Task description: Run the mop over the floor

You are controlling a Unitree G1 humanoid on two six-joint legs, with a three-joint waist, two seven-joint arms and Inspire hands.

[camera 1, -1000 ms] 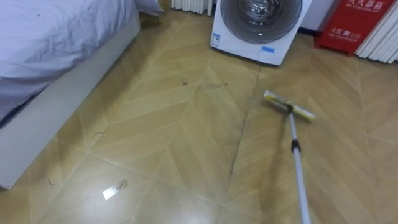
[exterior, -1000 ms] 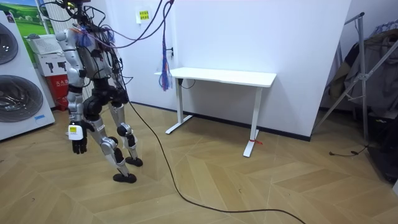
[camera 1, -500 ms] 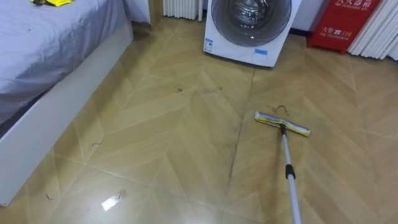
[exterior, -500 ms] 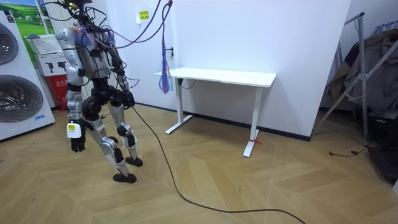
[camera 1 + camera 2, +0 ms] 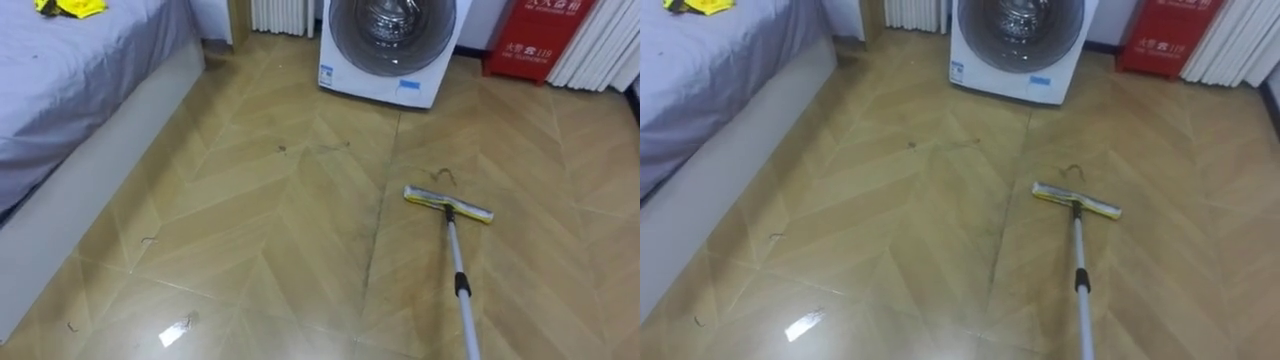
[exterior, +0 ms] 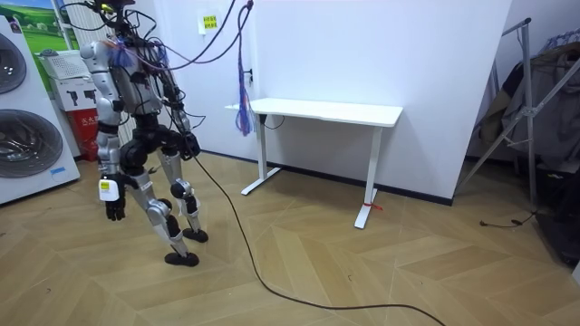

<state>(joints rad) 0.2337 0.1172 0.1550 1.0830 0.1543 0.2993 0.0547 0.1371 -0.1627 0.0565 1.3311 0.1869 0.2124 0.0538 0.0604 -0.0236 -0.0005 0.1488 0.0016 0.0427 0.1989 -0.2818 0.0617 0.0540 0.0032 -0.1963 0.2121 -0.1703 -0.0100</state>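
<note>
you have one mop (image 5: 461, 286) in play. its head (image 5: 448, 203) lies flat on the floor (image 5: 260, 220), set crosswise to the pole so its whole width can wipe. the pole slants back toward the robot's right side and leaves the eye views at the bottom edge. from that i judge the right hand (image 6: 187, 143) carries it low by the hip, though i cannot tell from the room view whether that hand is clenched on the pole. the left hand (image 6: 112, 211) hangs beside the thigh, and i cannot tell its state either. the head rests just short of one dark curl (image 5: 441, 175), so a forward push looks meant to gather it, and one dark streak (image 5: 375, 235) runs along the boards just beside the head. for the rest of the litter, count one pale scrap (image 5: 176, 329) and at least three small dark bits (image 5: 148, 240) spread toward the bed (image 5: 70, 90). there is one bed, with one yellow item (image 5: 65, 7) on it. one washing machine (image 5: 388, 45) stands straight ahead in the eye views, with one red cabinet (image 5: 530, 35) to its right. one white desk (image 6: 326, 112) stands to the room view's right of the robot.
</note>
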